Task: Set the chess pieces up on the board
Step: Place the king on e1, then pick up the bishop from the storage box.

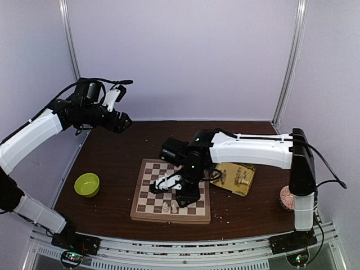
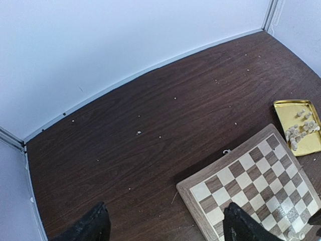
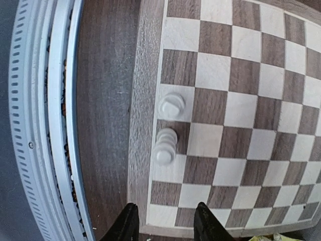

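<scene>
Your right pincer (image 3: 165, 227) hangs over the near edge of the board (image 3: 241, 75), its fingers partly apart with nothing between them. Just beyond the fingertips, and clear of them, two chess pieces (image 3: 172, 104) stand upright on neighbouring squares of the board's near row. The remaining pieces (image 2: 301, 128) lie heaped in the gold tray (image 2: 283, 113), which sits just right of the board on the dark wooden table (image 1: 112, 152). Your left pincer (image 2: 165, 221) is raised over the far left of the table, spread wide and empty. A green bowl (image 1: 87, 184) rests left of the board.
</scene>
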`<action>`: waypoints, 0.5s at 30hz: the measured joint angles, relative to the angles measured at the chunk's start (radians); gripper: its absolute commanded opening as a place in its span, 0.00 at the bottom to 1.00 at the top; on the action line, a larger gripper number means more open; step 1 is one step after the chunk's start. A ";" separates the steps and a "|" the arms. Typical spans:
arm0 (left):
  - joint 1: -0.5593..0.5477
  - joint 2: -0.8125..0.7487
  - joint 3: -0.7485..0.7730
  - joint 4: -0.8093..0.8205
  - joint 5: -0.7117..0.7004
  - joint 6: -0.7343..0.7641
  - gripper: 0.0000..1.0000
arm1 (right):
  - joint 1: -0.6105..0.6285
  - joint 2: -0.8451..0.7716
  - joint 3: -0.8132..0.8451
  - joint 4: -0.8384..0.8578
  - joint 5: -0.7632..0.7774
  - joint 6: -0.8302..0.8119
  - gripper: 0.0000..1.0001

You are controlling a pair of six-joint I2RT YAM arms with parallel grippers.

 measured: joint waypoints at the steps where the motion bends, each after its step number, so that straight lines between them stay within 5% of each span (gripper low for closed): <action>1: 0.000 0.000 -0.001 0.000 0.000 0.000 0.79 | -0.009 -0.035 -0.021 0.000 -0.004 -0.002 0.38; 7: 0.000 0.000 -0.004 -0.001 0.004 0.000 0.80 | -0.140 -0.290 -0.191 0.036 -0.021 -0.011 0.36; 15: 0.000 0.007 -0.006 -0.002 0.008 0.000 0.80 | -0.393 -0.343 -0.328 0.105 0.001 0.024 0.31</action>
